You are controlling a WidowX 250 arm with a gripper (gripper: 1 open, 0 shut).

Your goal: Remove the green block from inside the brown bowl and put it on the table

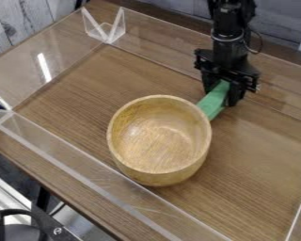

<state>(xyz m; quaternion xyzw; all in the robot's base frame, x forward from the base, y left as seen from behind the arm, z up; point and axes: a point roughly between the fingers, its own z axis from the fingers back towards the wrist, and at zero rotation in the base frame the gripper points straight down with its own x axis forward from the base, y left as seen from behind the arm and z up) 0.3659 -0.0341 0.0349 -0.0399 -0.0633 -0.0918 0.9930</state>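
Green block (pixel 216 102): outside the bowl, just beyond its rim on the far side, slanting, one end up under the gripper (pixel 224 85), near end by the bowl. Can't tell if it lies flat on the table (pixel 78 71) or is tipped a little off it. Gripper jaws look closed on the block's far end, fingers dark and partly hiding the grip. Held by the end, probably since that leaves the rest free to be set down without the fingers bumping the wood.

Brown bowl (pixel 160 140): upright, nearer the camera, toward the table's near edge. Nothing seen in it. Block seems put on the far side because the arm (pixel 229 28) reaches in from the far edge, so that spot likely needs little reach and keeps the arm off the bowl.

Clear plastic corner piece (pixel 105 25) by the far left, well apart, not in the way.

Judgement: removal done, placing almost done. Next, lower if needed, open, lift straight up. Risk: block end catching the bowl's rim, or block dropping askew on release.
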